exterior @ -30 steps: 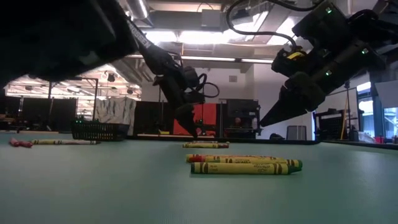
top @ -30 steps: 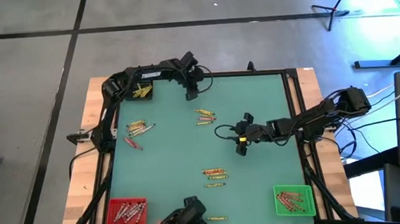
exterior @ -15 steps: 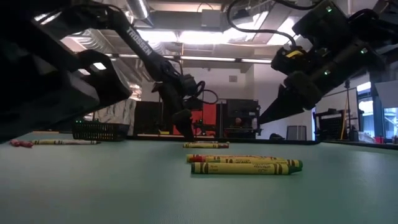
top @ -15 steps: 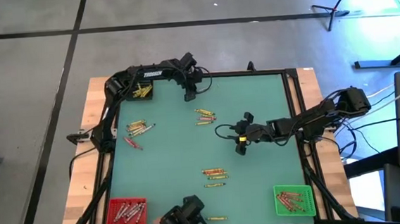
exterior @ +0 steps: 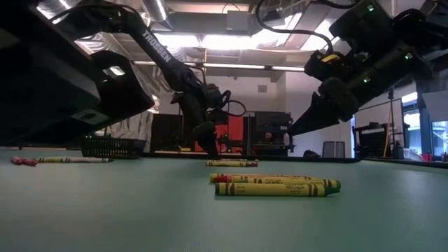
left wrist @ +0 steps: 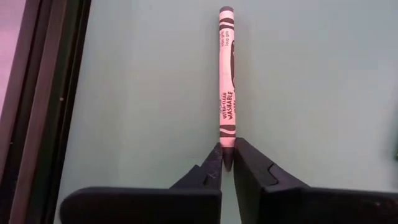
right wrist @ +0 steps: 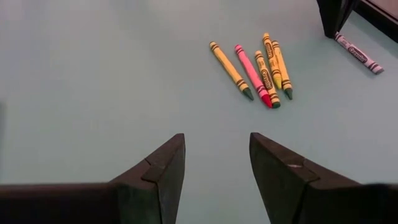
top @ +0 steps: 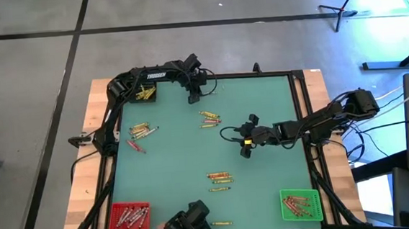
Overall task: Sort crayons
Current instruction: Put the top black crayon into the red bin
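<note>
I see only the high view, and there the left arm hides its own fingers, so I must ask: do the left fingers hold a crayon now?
Observer: Yes. In the left wrist view the left gripper is shut on one end of a pale crayon, which lies flat on the green mat.
Operator: Thank you. And the right fingers, are they busy?
Observer: No. In the right wrist view the right gripper is open and empty, facing a group of five crayons.

The table is pale green. The crayons are yellow and pink-red with dark bands. One crayon looks whitish, perhaps pale pink. The bins are red, green and black.
</note>
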You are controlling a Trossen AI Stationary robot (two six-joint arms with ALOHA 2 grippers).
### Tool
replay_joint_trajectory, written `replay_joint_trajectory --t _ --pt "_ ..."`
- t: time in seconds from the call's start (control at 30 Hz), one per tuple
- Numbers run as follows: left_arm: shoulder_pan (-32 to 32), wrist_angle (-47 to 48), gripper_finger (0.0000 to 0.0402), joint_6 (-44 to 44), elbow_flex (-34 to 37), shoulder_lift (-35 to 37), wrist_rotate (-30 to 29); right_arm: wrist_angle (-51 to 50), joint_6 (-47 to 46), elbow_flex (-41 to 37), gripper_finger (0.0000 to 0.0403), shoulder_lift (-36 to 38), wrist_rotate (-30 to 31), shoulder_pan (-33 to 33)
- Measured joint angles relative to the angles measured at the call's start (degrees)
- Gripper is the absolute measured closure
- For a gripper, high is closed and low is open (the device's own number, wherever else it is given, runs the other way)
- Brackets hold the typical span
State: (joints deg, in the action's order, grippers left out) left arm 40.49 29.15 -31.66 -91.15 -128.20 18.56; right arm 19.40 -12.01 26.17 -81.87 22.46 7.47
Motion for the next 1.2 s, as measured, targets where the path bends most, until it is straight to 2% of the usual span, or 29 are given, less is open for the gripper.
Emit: replay_joint_trajectory --t 0.37,0.5,0.87,1.07,1.2 --pt "-1.65 2.80 0.0397 0.11 0.13 1.83 -5.74 -0.02 -0.02 0.01 0.0227 0.00 -0.07 0.02" --pt "-3.49 6.55 0.0397 1.12 0.33 5.27 -10.84 0.01 -0.05 0.02 0.0227 0.00 -0.18 0.02" --pt "-12.00 27.60 0.0397 9.16 0.59 16.79 -15.42 0.07 -0.15 0.04 0.0227 0.00 -2.58 0.02" --pt "-18.63 30.10 0.0398 15.79 7.57 26.10 -15.78 0.04 -2.07 0.04 0.0227 0.00 -2.60 0.02" --pt "-24.79 29.94 0.0400 23.24 14.56 33.76 -18.64 0.52 -3.53 0.04 0.0227 -0.19 -2.62 0.02"
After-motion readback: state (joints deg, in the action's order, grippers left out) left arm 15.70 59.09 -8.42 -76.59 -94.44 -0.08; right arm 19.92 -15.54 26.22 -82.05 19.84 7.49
